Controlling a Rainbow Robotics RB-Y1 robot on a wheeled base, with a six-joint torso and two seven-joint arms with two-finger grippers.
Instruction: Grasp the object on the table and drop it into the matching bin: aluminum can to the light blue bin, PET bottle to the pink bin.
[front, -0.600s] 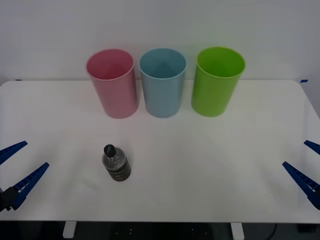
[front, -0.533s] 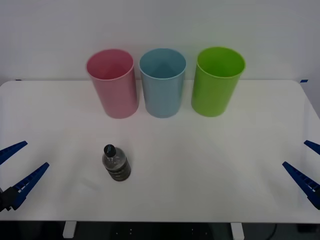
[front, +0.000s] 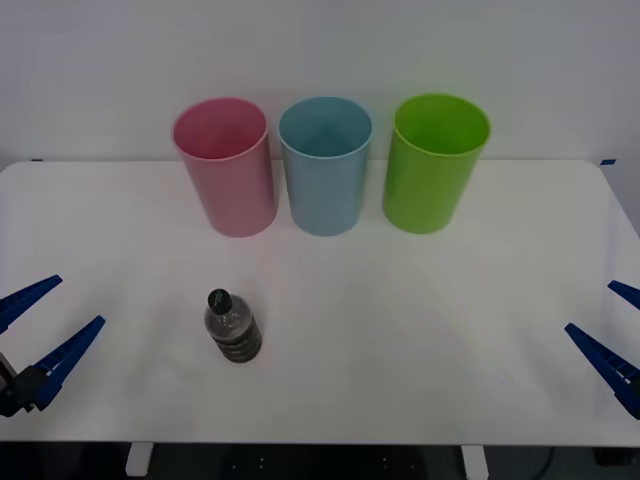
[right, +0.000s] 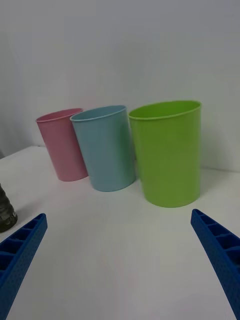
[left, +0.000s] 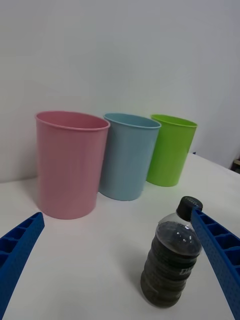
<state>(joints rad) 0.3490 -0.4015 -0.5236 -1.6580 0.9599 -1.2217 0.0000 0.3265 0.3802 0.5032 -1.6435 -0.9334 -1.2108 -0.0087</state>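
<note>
A small clear PET bottle (front: 232, 326) with a black cap and dark lower body stands upright on the white table (front: 420, 330), front left of centre. It also appears in the left wrist view (left: 171, 255) and at the edge of the right wrist view (right: 5, 211). The pink bin (front: 224, 165), (left: 69, 162), (right: 62, 143) and the light blue bin (front: 324, 163), (left: 128, 155), (right: 106, 146) stand side by side at the back. My left gripper (front: 46, 320) is open at the table's left front edge, well left of the bottle. My right gripper (front: 608, 322) is open at the right front edge.
A green bin (front: 436, 160) of the same size stands right of the light blue one, also seen in the wrist views (right: 168, 151), (left: 170, 149). A plain white wall rises behind the bins. Bare tabletop lies between the bottle and the bins.
My left gripper has shifted slightly right, toward the bottle. The bottle, the bins and the right gripper have not moved.
</note>
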